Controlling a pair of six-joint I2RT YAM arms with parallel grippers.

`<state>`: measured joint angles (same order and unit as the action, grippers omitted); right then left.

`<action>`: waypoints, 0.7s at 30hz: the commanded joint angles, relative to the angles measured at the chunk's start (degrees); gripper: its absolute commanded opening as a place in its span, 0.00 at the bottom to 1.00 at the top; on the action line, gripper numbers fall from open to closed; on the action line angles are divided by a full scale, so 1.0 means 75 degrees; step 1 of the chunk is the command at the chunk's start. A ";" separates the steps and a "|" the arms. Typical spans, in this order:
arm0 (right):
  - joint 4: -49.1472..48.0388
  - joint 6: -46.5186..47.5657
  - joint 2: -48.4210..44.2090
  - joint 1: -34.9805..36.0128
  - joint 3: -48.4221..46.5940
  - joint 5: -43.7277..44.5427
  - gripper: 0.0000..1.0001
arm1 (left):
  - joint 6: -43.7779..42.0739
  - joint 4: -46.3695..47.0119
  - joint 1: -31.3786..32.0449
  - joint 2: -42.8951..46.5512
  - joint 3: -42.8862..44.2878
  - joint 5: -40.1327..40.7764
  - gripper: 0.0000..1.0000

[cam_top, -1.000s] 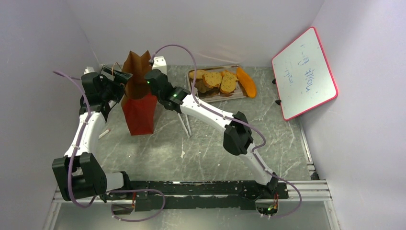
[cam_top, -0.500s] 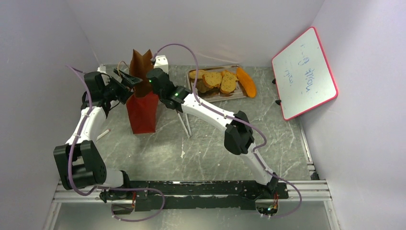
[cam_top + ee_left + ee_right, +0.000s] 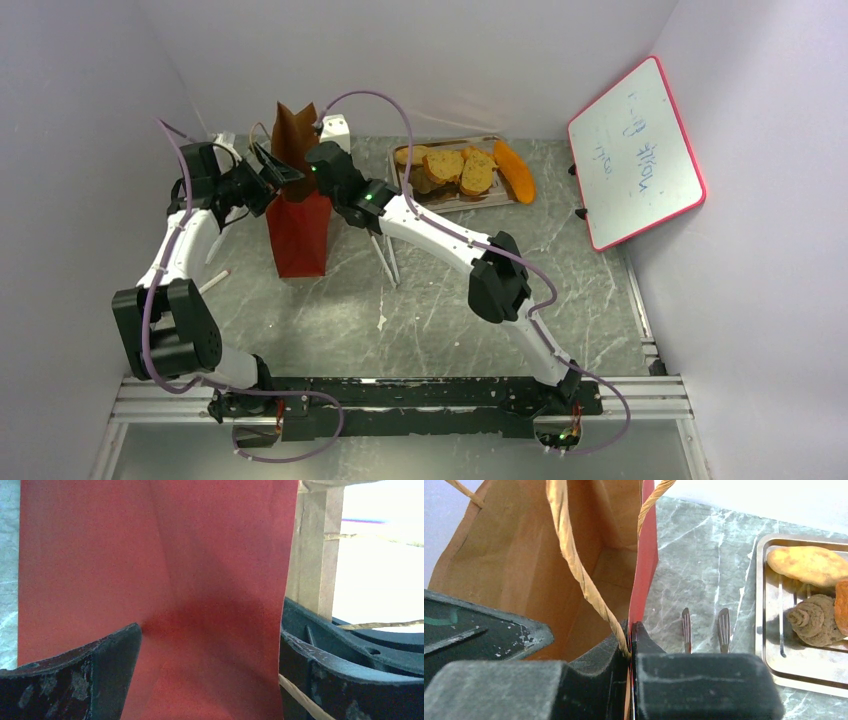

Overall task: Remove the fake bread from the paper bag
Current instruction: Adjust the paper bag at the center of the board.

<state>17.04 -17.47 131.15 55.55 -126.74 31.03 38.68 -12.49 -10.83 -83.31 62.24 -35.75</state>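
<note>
The paper bag (image 3: 297, 232), red outside and brown inside, stands upright at the back left. My right gripper (image 3: 322, 168) is shut on the bag's right rim (image 3: 644, 560), with a cord handle (image 3: 574, 565) pinched beside it. My left gripper (image 3: 278, 172) is open at the bag's upper left side. Its red wall (image 3: 210, 580) fills the gap between the wide-apart fingers (image 3: 75, 680). The part of the bag's floor (image 3: 610, 575) that I can see is bare. Fake bread (image 3: 458, 168) lies on the metal tray (image 3: 478, 202), an orange crescent (image 3: 515, 172) at the tray's right end.
Metal tongs (image 3: 386, 260) lie right of the bag, their tips (image 3: 723, 626) next to the tray's rim (image 3: 760, 630). A pink-framed whiteboard (image 3: 640, 155) leans on the right wall. A small white stick (image 3: 215, 281) lies left of the bag.
The left gripper has moved right, up against the bag's upper side. The bag is still upright. The right gripper stays clamped on the rim.
</note>
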 commanded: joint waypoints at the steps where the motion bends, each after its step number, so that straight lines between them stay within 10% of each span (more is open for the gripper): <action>1: -0.0010 0.0162 -0.0288 -0.0038 -0.0360 -0.0023 0.08 | -0.0668 -0.0463 0.0005 -0.0080 0.0422 -0.0388 0.99; 21: 0.0210 -0.0048 -0.0211 -0.0177 -0.0418 -0.0138 0.08 | -0.1678 -0.0824 0.0542 0.0334 0.1049 0.0236 1.00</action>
<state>19.38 -16.82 131.15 55.09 -130.63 30.17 27.38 -19.25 -7.01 -84.49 68.60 -35.88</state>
